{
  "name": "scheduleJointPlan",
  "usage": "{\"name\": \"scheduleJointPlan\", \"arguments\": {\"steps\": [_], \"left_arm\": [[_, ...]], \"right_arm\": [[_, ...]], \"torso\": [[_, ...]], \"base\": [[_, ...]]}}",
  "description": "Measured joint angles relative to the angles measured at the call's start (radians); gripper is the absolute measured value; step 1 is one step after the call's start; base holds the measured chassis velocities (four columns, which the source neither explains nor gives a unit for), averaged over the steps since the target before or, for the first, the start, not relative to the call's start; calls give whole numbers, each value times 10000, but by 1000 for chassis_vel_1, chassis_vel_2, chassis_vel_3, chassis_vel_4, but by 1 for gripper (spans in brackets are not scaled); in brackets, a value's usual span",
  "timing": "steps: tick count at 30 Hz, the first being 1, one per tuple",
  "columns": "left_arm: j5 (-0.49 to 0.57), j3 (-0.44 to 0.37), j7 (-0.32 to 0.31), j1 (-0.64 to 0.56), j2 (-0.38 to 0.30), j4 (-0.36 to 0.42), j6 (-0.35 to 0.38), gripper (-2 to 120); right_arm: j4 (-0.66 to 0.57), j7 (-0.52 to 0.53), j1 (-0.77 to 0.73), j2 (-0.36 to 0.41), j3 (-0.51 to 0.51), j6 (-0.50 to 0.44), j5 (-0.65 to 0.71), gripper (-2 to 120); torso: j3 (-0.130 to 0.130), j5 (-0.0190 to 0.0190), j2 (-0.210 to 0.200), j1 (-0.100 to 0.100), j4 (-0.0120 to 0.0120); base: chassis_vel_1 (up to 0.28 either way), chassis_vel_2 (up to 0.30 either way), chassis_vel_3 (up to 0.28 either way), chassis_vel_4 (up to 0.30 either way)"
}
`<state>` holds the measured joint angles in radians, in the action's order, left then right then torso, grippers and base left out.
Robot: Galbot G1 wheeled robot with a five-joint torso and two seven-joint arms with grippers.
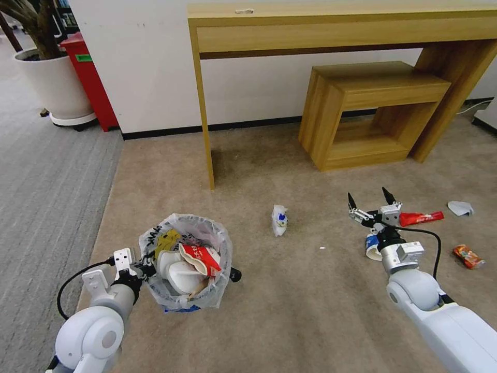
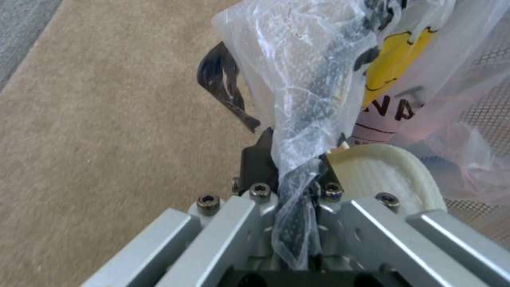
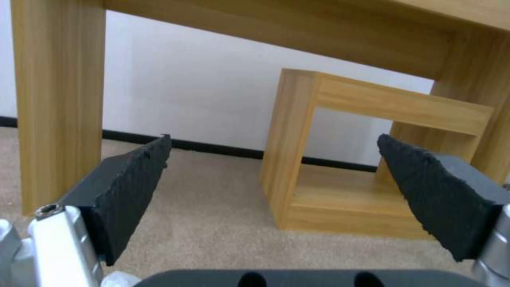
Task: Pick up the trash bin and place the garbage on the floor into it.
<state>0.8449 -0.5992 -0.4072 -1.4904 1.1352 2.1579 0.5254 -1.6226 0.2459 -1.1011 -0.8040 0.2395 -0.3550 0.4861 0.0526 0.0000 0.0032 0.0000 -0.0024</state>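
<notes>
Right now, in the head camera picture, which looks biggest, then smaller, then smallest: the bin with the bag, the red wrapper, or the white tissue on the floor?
1. The trash bin, held by the left gripper, looks biggest.
2. The red wrapper.
3. The white tissue.
The bin is nearest the camera, which adds to its size; the wrapper and tissue lie about equally far away.

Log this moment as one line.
left gripper: shut on bin rim | right gripper: open, above cup | wrapper: on floor
</notes>
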Motion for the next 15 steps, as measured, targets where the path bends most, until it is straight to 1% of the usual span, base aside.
{"name": "scheduleJointPlan", "arguments": {"steps": [7, 15], "left_arm": [[-11, -3, 0, -10, 13, 19, 0, 0], [-34, 25, 2, 32, 51, -13, -37, 0]], "right_arm": [[9, -24, 51, 8, -45, 1, 32, 99], [51, -78, 93, 16, -76, -26, 55, 99]], "torso": [[3, -2, 0, 1, 0], [1, -2, 0, 0, 1]], "base": [[-125, 127, 125, -128], [-103, 113, 111, -93]]}}
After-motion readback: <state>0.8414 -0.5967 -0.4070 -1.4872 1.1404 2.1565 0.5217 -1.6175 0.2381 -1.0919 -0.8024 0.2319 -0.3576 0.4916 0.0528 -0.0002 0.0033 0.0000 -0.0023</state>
